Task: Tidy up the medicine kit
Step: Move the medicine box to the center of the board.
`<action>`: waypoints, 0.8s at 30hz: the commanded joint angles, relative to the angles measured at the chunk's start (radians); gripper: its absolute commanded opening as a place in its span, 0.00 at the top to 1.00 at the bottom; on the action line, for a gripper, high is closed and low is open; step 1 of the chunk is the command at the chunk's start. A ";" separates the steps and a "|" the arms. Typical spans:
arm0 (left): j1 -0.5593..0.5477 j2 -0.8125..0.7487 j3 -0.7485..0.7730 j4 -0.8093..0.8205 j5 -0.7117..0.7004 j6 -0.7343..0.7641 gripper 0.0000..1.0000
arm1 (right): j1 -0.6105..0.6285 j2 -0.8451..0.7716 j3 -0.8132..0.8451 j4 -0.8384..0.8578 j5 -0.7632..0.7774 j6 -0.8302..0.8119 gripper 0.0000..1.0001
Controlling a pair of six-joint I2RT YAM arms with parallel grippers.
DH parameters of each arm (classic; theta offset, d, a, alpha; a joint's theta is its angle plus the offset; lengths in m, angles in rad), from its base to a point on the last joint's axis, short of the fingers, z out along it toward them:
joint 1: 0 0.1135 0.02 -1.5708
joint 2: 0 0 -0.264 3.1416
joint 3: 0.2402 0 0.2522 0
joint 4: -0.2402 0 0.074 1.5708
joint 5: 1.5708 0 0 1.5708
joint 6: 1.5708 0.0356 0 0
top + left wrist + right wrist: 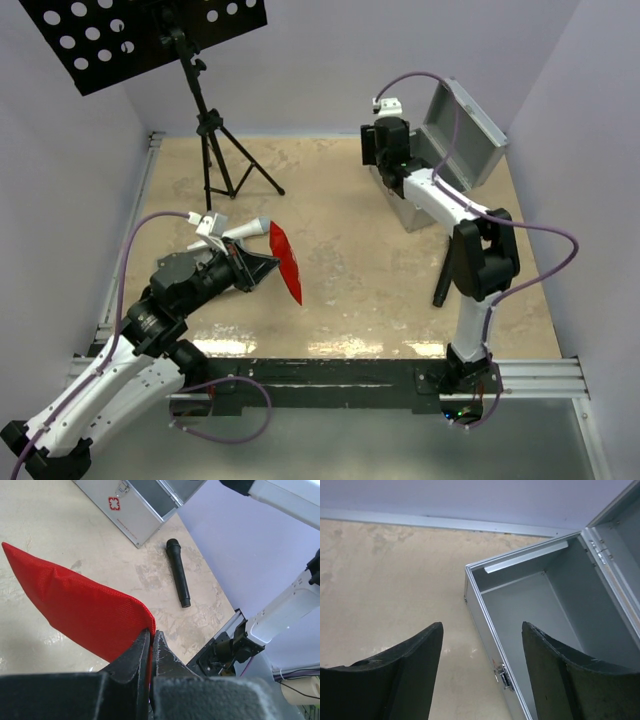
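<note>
While a tripod stand (pixel 215 150) occupies the table's (pixel 350 300) far-left corner, the left gripper (pixel 151 645) pinches the red pouch (pixel 85 605) mid-table; the right gripper (pixel 481 630) gapes empty above the open far-right metal case (pixel 530 605).

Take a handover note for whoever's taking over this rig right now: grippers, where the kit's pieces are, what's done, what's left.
Left gripper: shut on the red pouch, by its edge, left of centre.
Right gripper: open, empty, above the silver case at far right.
Case: lid up, visible interior bare. Black cylindrical item lies on the table near it.
Done: case opened, pouch gripped.
Left: pouch into case.
</note>
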 commanded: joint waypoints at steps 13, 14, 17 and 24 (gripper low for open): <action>0.004 -0.022 0.031 -0.018 -0.010 0.070 1.00 | -0.008 0.188 0.113 -0.004 0.097 -0.131 0.43; 0.004 -0.027 0.035 -0.021 -0.015 0.072 1.00 | -0.008 0.199 0.116 -0.004 0.091 -0.137 0.46; 0.003 -0.034 0.039 -0.026 -0.019 0.078 1.00 | -0.005 0.214 0.111 -0.010 0.080 -0.141 0.56; 0.004 -0.051 0.033 -0.026 -0.021 0.078 1.00 | -0.002 0.142 0.015 0.031 0.045 -0.177 0.89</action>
